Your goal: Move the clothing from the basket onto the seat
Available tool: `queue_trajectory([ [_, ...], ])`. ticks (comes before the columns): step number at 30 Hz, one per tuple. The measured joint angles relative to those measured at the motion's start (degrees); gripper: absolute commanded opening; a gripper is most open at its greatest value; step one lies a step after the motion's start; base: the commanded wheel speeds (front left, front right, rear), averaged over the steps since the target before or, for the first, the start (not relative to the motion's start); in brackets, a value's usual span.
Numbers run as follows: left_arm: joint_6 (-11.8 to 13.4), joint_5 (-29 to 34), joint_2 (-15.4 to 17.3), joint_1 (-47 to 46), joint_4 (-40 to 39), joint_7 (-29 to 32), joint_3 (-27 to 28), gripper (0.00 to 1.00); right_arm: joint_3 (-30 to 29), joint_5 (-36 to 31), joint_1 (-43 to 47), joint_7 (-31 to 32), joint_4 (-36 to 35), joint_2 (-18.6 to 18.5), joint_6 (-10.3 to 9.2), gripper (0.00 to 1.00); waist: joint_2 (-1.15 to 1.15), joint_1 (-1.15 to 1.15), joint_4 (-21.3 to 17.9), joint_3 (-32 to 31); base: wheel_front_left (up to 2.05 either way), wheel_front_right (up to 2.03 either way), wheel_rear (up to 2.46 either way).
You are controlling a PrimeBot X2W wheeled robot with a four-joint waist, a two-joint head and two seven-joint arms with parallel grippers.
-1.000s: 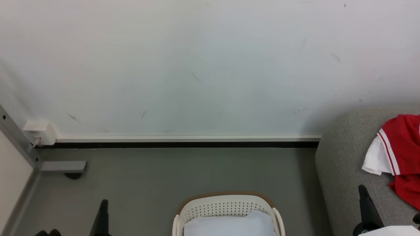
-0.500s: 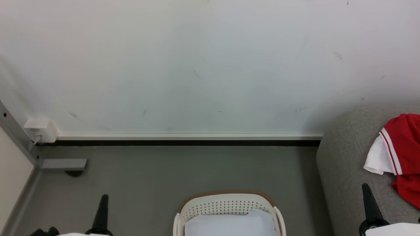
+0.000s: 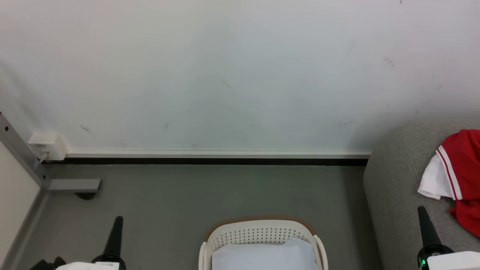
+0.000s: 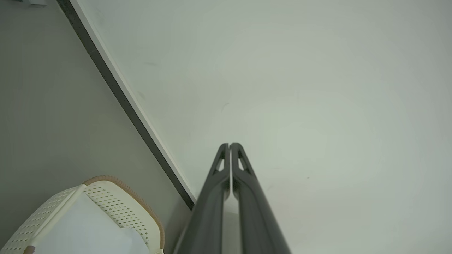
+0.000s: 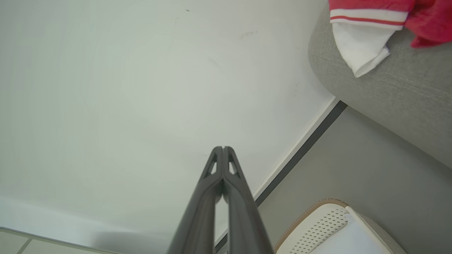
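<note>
Both closed jaws stayed beside the perforated basket [image 3: 258, 235].

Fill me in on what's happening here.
A two-armed robot is moving laundry from a basket to a sofa. The red and white clothing lies on the grey seat at the right. The basket sits on the floor, and the part of it in view holds a pale liner sheet. The left tool and right tool are shut on nothing, one on either side of the basket, pointing toward the wall. The job looks done or nearly so.
</note>
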Motion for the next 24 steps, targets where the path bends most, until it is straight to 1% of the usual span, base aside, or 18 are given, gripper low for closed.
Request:
queue_trajectory([
  [24, -0.67, -10.71, -0.21, -1.77, 0.01, 2.98, 0.86, 0.00, -2.25, 10.05, -0.76, 3.05, -0.22, 0.38, 0.00, 0.00, 0.00, 0.00, 0.49, 0.77, 0.00, 0.00, 0.00],
])
